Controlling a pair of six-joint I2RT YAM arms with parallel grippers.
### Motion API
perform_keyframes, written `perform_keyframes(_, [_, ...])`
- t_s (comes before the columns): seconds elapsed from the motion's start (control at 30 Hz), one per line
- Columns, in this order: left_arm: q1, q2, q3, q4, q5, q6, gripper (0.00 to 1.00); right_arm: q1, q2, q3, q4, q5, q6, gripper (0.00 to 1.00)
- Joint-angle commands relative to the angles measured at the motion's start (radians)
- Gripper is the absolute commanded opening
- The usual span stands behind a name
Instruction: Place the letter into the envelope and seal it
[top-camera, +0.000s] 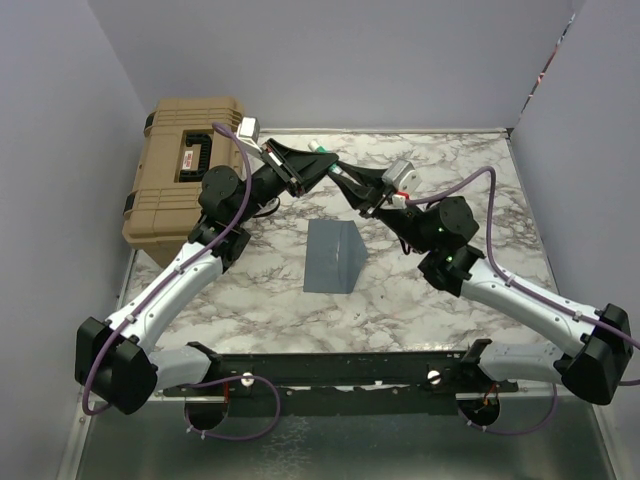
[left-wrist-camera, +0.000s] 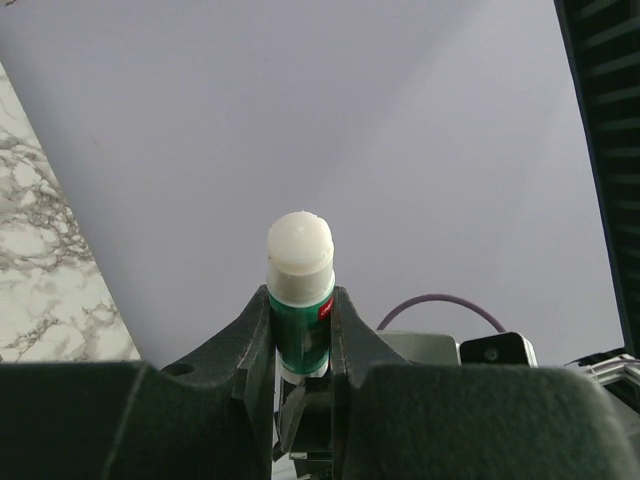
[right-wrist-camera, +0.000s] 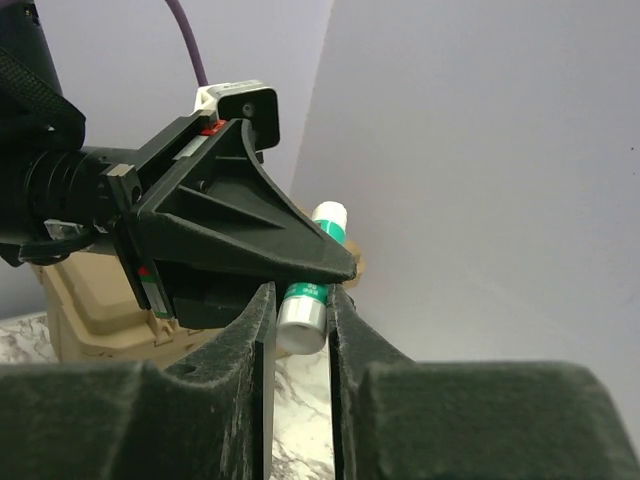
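The slate-blue envelope (top-camera: 333, 257) lies flat at the middle of the marble table (top-camera: 480, 220). The letter is out of view. Above the table's far part, both grippers meet around a green-and-white glue stick (top-camera: 320, 147). My left gripper (top-camera: 322, 160) is shut on the stick's green body (left-wrist-camera: 300, 300), and the white glue tip (left-wrist-camera: 300, 245) pokes out past its fingers. My right gripper (right-wrist-camera: 302, 295) is closed around the stick's silver bottom end (right-wrist-camera: 302, 318), just under the left gripper's black fingers (right-wrist-camera: 250, 235).
A big tan hard case (top-camera: 185, 170) stands at the table's far left, close behind the left arm. Lavender walls (top-camera: 350, 60) close in the back and both sides. The arms' bases sit on the black rail (top-camera: 340, 370) along the near edge.
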Motion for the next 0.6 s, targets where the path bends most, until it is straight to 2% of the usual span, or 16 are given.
perform_keyframes(0.0, [-0.005, -0.033, 0.039, 0.011, 0.041, 0.001, 0.0, -0.01, 0.018, 0.013, -0.004, 0.107, -0.041, 0.21])
perform_keyframes(0.2, [-0.004, -0.032, 0.057, 0.011, 0.073, 0.024, 0.0, -0.01, 0.032, 0.035, -0.049, 0.044, -0.033, 0.35])
perform_keyframes(0.3, [-0.004, -0.034, 0.058, 0.011, 0.082, 0.028, 0.0, -0.01, 0.044, 0.05, -0.064, 0.06, -0.027, 0.36])
perform_keyframes(0.43, [-0.003, -0.039, 0.055, 0.011, 0.086, 0.035, 0.0, -0.01, 0.048, 0.053, -0.062, 0.071, -0.014, 0.26])
perform_keyframes(0.57, [-0.002, -0.038, 0.05, 0.011, 0.097, 0.038, 0.05, -0.01, 0.037, 0.052, -0.053, 0.067, -0.004, 0.05])
